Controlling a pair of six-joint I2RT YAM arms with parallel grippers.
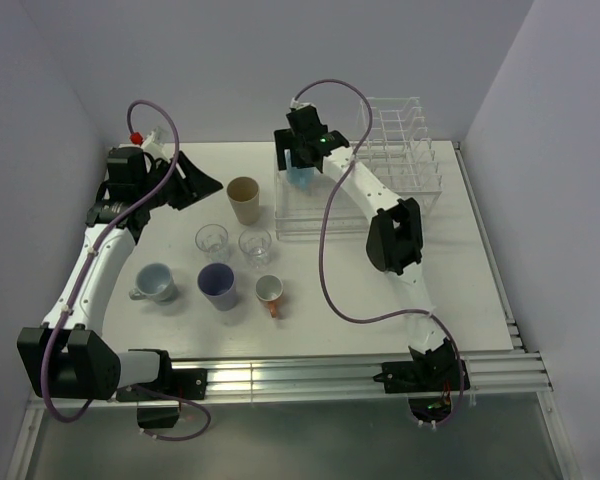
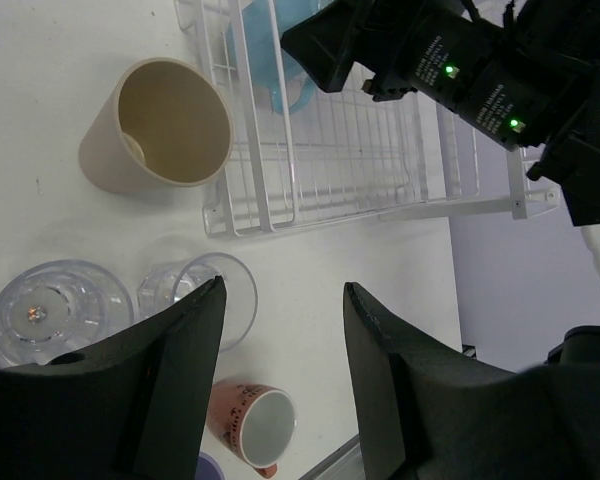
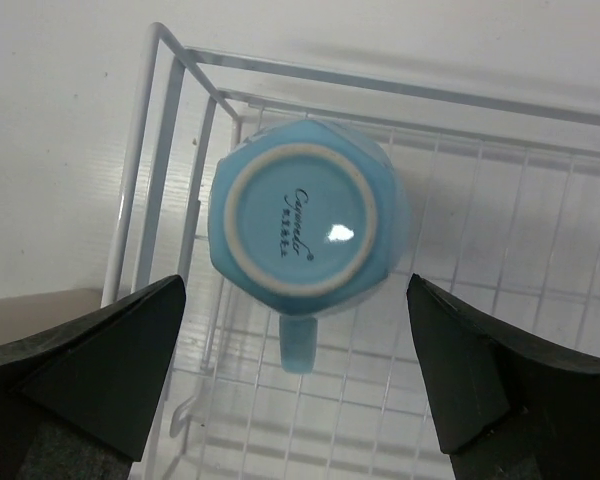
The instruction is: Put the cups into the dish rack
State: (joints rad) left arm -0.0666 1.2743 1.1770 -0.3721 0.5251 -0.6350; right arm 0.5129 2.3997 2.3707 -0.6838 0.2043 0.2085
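Light blue cup [image 3: 305, 225] is sitting upside down in the low flat section of the dish rack [image 3: 160, 150]. Its base is facing up and its handle is sticking out to one side. It is resting on the wire floor close to a corner, the far-left one in the top view.

Right gripper [image 3: 295, 370] is hovering directly over this cup. Its jaws are spread wide, with one finger on either side of the cup. Both fingers are standing clear of it with a visible gap, so the gripper is gripping nothing.

Left gripper [image 2: 285, 340] is hanging above the table, left of the rack. Its fingers are standing partly apart, with nothing between them and with the tabletop and the orange-handled mug showing through the gap.

The other six cups are standing on the table [image 1: 460, 290], outside the rack:
- The tall tan cup [image 1: 244, 198] is standing upright, just beside the rack's left wall.
- The two clear glasses [image 1: 211, 240] [image 1: 255, 245] are standing side by side, nearer than the tan cup.
- The nearest row, left to right, is the pale grey-blue mug [image 1: 157, 282], the purple cup [image 1: 217, 284] and the orange-handled mug [image 1: 269, 292].
- The orange-handled mug is showing its white inside.
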